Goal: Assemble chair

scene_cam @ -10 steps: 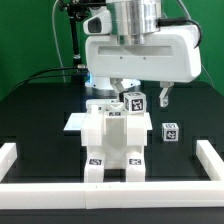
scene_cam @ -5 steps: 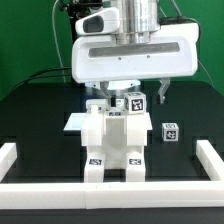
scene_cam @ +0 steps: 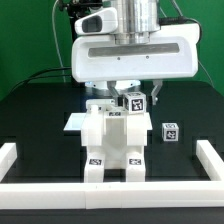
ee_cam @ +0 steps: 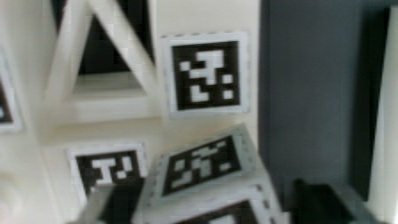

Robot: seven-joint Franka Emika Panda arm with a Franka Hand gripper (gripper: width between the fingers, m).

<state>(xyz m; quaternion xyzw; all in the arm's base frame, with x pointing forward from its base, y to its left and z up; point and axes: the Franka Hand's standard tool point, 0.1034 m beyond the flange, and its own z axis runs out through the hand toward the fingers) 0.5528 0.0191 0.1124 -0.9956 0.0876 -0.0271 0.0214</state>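
The chair (scene_cam: 112, 140) is a chunky white block structure with tag markers, standing in the middle of the black table. A small tagged white piece (scene_cam: 134, 101) sits on its upper right. My gripper (scene_cam: 128, 92) hangs right above it. In the wrist view the two dark fingertips (ee_cam: 118, 202) stand on either side of this tagged white piece (ee_cam: 210, 170) with the jaws apart, a thin gap showing on one side. Behind it a lower tagged white part (ee_cam: 205, 75) of the chair lies flat. A loose tagged white cube (scene_cam: 170, 131) lies to the exterior view's right of the chair.
Long plain white border rails (scene_cam: 210, 160) frame the table's front and sides. A black post (scene_cam: 78, 40) and cables stand at the back, at the exterior view's left.
My hand shifted a little to the exterior view's left between one second and half a second ago, then stayed still. The tagged piece and the chair did not move.
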